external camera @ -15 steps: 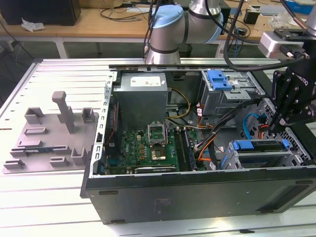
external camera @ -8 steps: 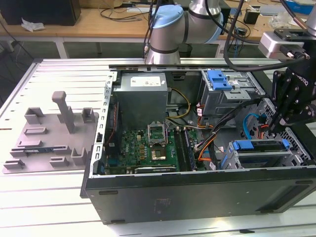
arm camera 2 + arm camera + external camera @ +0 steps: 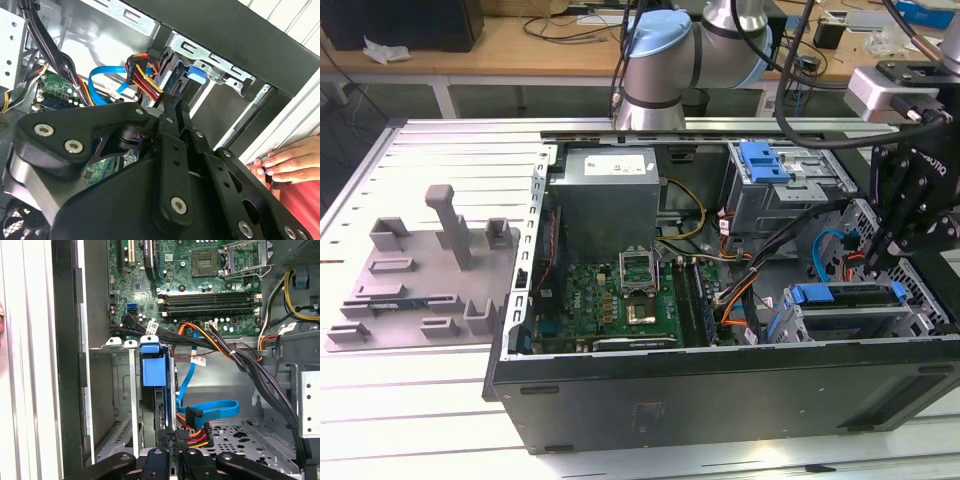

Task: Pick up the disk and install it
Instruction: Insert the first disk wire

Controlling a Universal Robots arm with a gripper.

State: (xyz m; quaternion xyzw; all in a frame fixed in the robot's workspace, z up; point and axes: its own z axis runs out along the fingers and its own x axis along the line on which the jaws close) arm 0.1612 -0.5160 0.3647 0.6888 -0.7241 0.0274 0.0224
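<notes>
The disk (image 3: 152, 372) is standing on edge inside the drive cage (image 3: 114, 390). The gripper (image 3: 168, 435) is hanging just beside the disk's cabled end, jaws clenched together.

disk (image 3: 154, 374): edge-on, faces hidden | hand (image 3: 290, 161): cut by frame edge

The gripper (image 3: 887, 260) is down at the disk (image 3: 845, 296) inside the open computer case (image 3: 720, 400)

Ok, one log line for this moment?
gripper: at disk end | disk: on edge in drive cage | hand: on table beside case
</notes>
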